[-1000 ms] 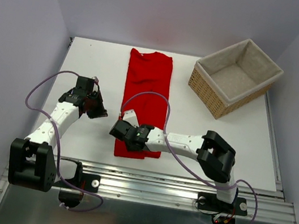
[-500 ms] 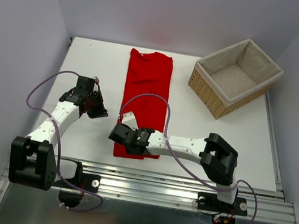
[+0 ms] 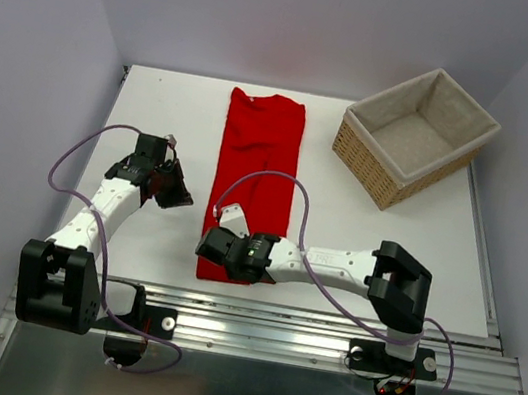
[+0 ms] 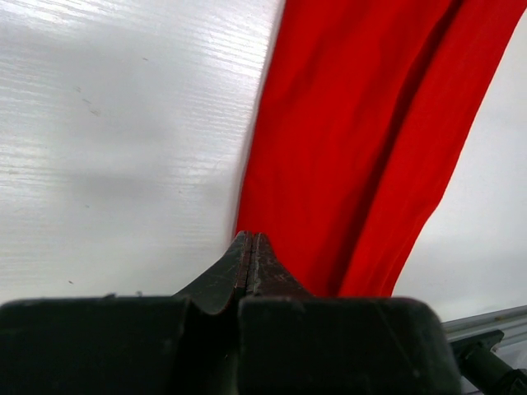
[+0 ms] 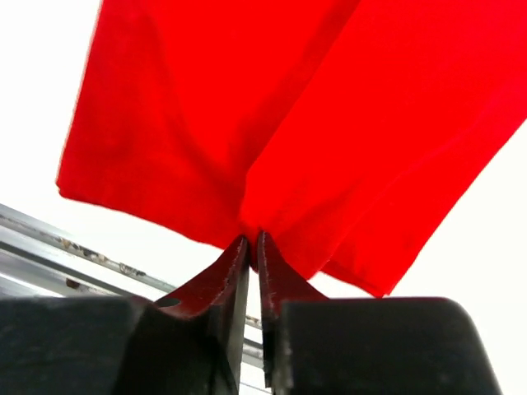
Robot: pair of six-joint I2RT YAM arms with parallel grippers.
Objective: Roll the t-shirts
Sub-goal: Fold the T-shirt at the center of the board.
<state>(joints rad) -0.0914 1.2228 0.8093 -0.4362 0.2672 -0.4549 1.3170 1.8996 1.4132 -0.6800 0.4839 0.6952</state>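
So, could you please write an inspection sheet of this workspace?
Surface: white table, no stains seen.
Job's things: red t-shirt folded into a long strip, lying flat, not yet rolled.
Clutter: empty cloth-lined wicker basket at the far right corner.
Grippers: left gripper shut, beside the t-shirt, holding nothing; right gripper shut on the t-shirt's near end.
Cables: purple cables loop from both arms; the right one arcs over the t-shirt.
Surroundings: pale walls on three sides; metal rail at the near edge.

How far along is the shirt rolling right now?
Done: the t-shirt lies folded into a long strip. In hand: the fingers of the right gripper pinch its near end; no roll has formed. Remaining: rolling the whole strip. The left gripper is shut, empty, beside it.
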